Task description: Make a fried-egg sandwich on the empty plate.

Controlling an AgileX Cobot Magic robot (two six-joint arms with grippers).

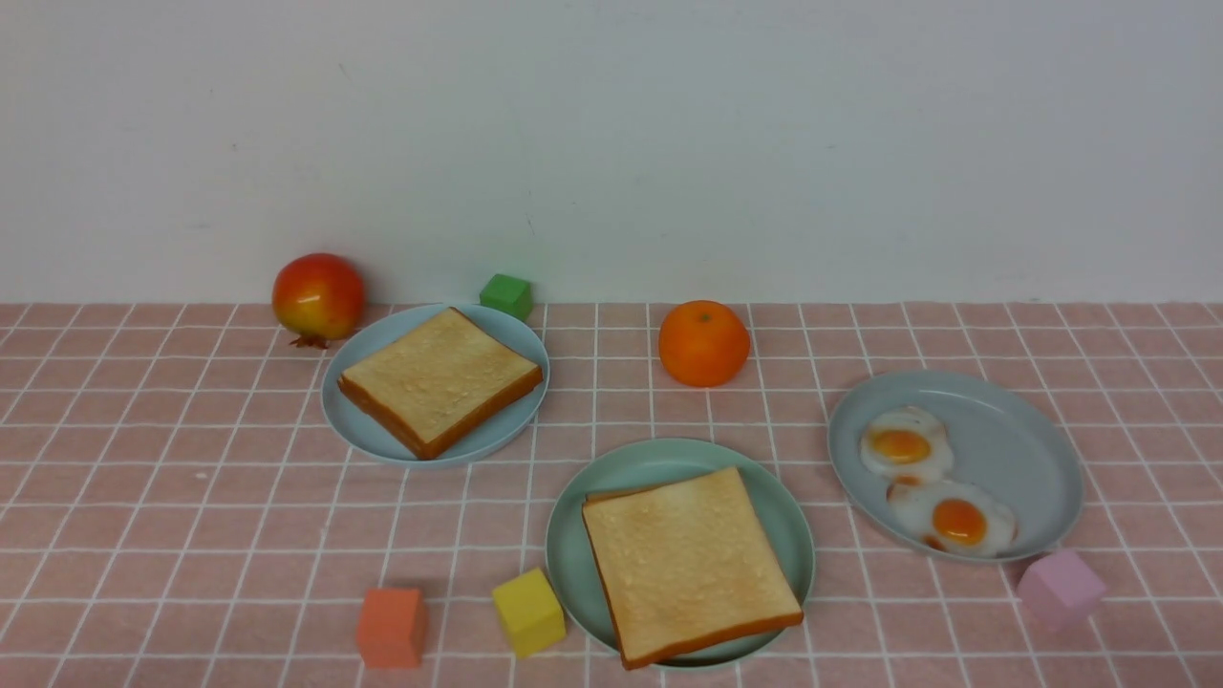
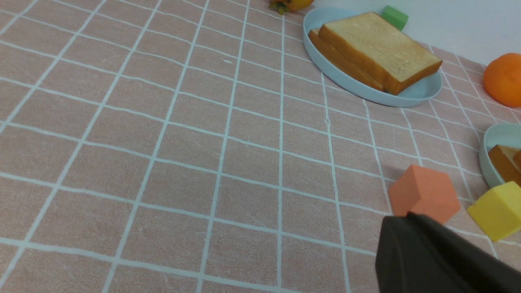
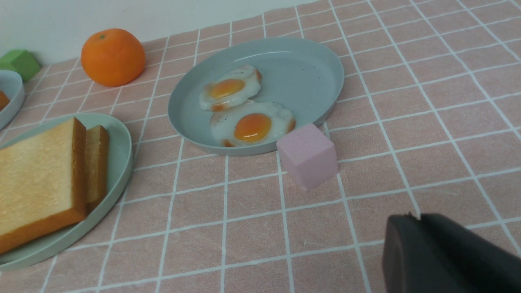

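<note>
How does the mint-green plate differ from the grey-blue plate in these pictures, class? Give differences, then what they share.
1. The mint-green plate holds stacked toast slices; the grey-blue plate holds two fried eggs.
2. The toast covers most of the mint-green plate; the eggs fill only one side of the grey-blue plate.
3. A yellow cube sits beside the mint-green plate, a pink cube beside the grey-blue plate.
Both are round, low-rimmed and rest on the pink checked cloth.
</note>
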